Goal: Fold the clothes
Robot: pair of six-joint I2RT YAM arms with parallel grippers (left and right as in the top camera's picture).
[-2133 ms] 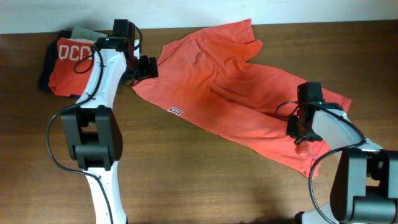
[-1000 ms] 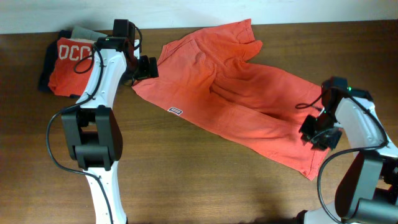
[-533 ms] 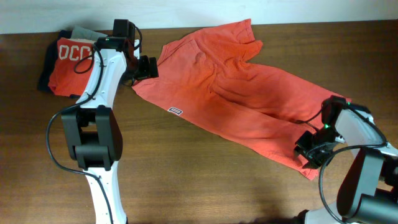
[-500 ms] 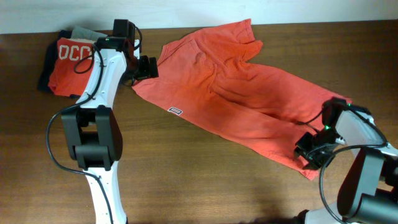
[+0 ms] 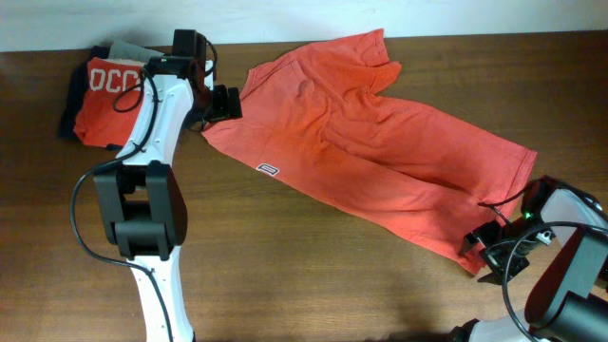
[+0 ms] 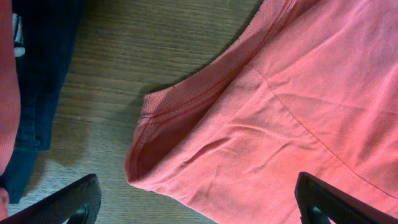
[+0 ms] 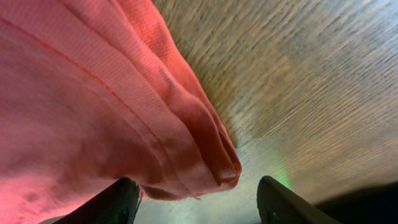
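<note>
Since a second ago the right gripper [image 5: 494, 249] has swung down to the T-shirt's [image 5: 361, 142] corner at four o'clock on the table [image 5: 313, 285] and its jaws have parted, the hem lying loose between them. The left gripper [image 5: 226, 103] hangs wide open over the shirt's edge at ten o'clock. The shirt sprawls rumpled and diagonal across the middle, already folded in half lengthwise, so the folding looks partly done.
</note>
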